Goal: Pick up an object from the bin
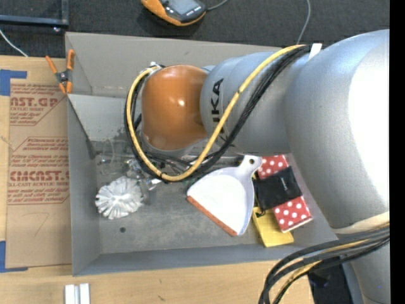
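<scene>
End effector (142,177), low at left of the bin (85,246), cannot tell whether spread or pressed together; nearest thing a white ruffled brush head (117,199), just beside it to the near left; white dustpan (223,201) lies right.

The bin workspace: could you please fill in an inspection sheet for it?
Surface: grey metal bin, loose things on its floor.
Job's things: white bristly brush head at the left, nearest the gripper.
Clutter: white dustpan with orange edge in the middle; red polka-dot and black packet and yellow piece at the right.
Grippers: gripper low at the bin's left, largely hidden beneath the orange wrist cover.
Cables: yellow and black cables loop round the wrist.
Surroundings: orange and black handheld device with cord beyond the far rim.
</scene>
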Action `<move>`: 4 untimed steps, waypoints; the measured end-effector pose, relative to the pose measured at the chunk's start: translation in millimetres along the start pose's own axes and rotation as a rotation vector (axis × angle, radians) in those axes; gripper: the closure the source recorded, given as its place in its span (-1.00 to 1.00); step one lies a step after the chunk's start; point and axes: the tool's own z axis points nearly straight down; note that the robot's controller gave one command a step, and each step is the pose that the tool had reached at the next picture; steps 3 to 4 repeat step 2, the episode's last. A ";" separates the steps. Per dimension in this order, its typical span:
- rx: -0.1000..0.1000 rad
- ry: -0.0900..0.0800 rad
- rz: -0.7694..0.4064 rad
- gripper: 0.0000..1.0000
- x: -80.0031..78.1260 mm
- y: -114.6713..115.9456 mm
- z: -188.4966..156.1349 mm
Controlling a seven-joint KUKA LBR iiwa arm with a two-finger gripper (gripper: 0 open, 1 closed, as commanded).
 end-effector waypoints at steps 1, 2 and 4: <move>0.000 -0.002 0.000 1.00 -0.5 0.0 -12.2; 0.001 -0.004 0.000 1.00 -1.1 0.2 -20.6; 0.001 -0.004 0.000 1.00 -1.1 0.2 -20.6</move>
